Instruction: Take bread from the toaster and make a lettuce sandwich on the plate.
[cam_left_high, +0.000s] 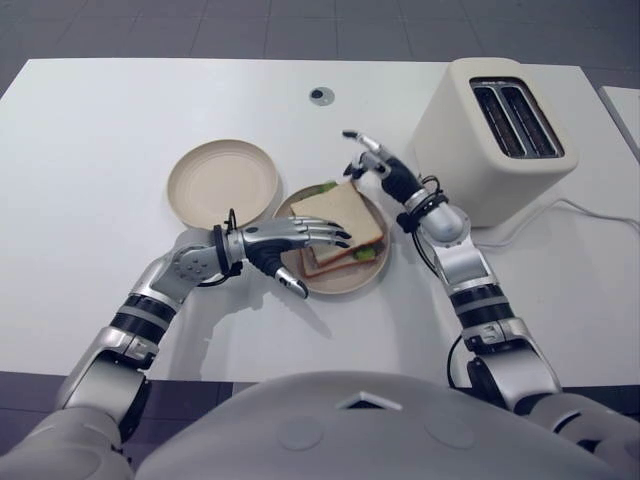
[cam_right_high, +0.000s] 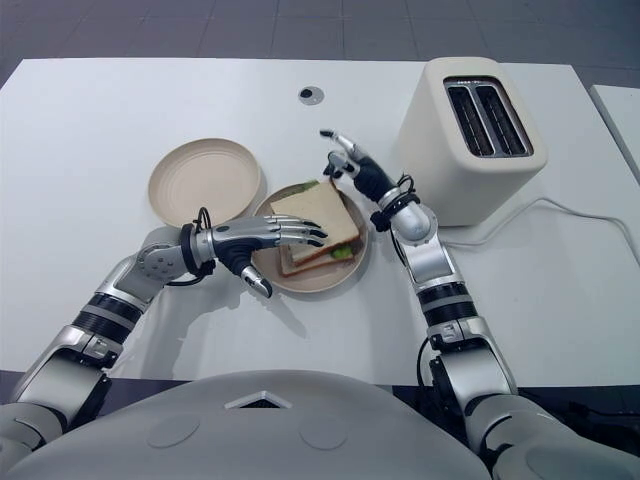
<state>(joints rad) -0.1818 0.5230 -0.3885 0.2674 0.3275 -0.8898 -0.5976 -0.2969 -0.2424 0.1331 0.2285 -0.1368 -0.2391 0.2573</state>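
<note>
Matt cream toaster (cam_left_high: 470, 140), smooth white table (cam_left_high: 90, 150)

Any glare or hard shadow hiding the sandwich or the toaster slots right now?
Left eye view: even light, no glare on the sandwich; the slots of the toaster are dark inside, contents unclear. Right eye view: the toaster throws only a soft shadow on the table by its base, and the plate rim is plainly lit.

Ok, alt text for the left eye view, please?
A lettuce sandwich sits on a plate, the left hand, fingers stretched flat, over its left edge and the right hand at its far corner. A second, empty plate lies to its left; a toaster stands to its right.
</note>
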